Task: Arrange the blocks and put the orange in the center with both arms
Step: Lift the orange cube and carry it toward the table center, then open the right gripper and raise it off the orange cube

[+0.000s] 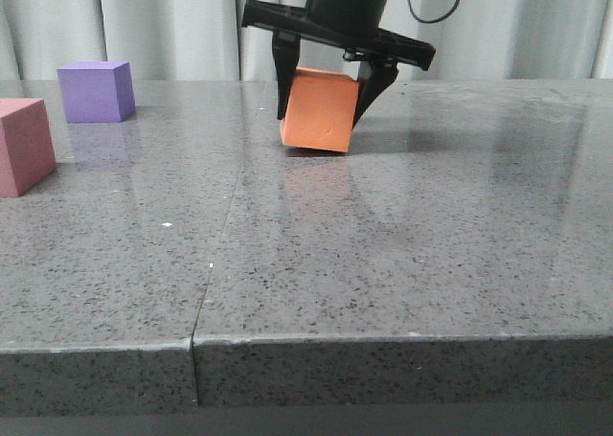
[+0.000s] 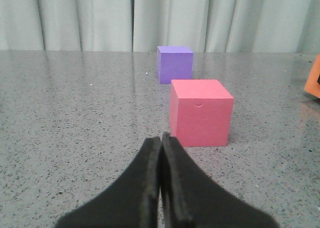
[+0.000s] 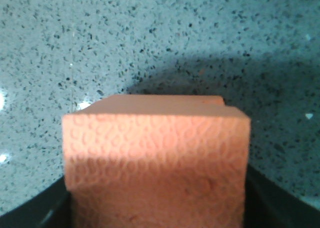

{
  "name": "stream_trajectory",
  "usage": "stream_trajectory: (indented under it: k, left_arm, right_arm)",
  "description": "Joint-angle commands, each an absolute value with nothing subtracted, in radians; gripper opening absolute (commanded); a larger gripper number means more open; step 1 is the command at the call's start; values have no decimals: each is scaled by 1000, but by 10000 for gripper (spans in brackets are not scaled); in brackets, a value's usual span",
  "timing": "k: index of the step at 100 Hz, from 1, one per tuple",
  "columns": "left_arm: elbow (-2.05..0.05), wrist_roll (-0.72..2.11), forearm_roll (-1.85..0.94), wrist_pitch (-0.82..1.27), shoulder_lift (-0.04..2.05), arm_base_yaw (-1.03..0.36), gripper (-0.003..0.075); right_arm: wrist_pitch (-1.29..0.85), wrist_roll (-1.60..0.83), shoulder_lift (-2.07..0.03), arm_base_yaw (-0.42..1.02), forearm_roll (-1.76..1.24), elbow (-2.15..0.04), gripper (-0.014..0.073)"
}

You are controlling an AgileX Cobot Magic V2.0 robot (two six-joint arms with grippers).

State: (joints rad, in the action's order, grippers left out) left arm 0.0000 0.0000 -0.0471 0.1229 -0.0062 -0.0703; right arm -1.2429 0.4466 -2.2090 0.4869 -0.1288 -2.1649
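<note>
Speckled grey stone table (image 1: 383, 263) before pale curtains (image 1: 172, 24); right pincer (image 1: 326, 96) clamps tilted orange cube (image 1: 321, 110).

A: What stands ahead of the left gripper (image 2: 161, 188)?
B: The pink cube (image 2: 201, 112) sits close in front, slightly aside; the purple cube (image 2: 175, 63) lies beyond it.
A: Any open table (image 1: 383, 254)?
B: Bare stone on the other side of those closed fingers.
A: The right gripper (image 1: 326, 96)?
B: The orange cube (image 1: 321, 110) fills its jaws; bare table lies all around.
</note>
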Motion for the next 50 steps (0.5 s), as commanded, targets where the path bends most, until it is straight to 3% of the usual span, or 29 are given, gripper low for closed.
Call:
stream_trajectory:
  k: [1, 13, 32, 50]
  left_arm:
    - [41, -7, -50, 46, -34, -68, -20]
    - [41, -7, -50, 46, -34, -68, -20]
    - [41, -7, -50, 46, -34, -68, -20]
    - [41, -7, -50, 46, -34, -68, -20]
  right_arm:
    - [-1306, 446, -2156, 485, -131, -2199, 270]
    - [-1307, 445, -2158, 485, -134, -2199, 307]
    - [-1304, 440, -2158, 485, -136, -2199, 567]
    - [-1313, 439, -2158, 485, -140, -2213, 580]
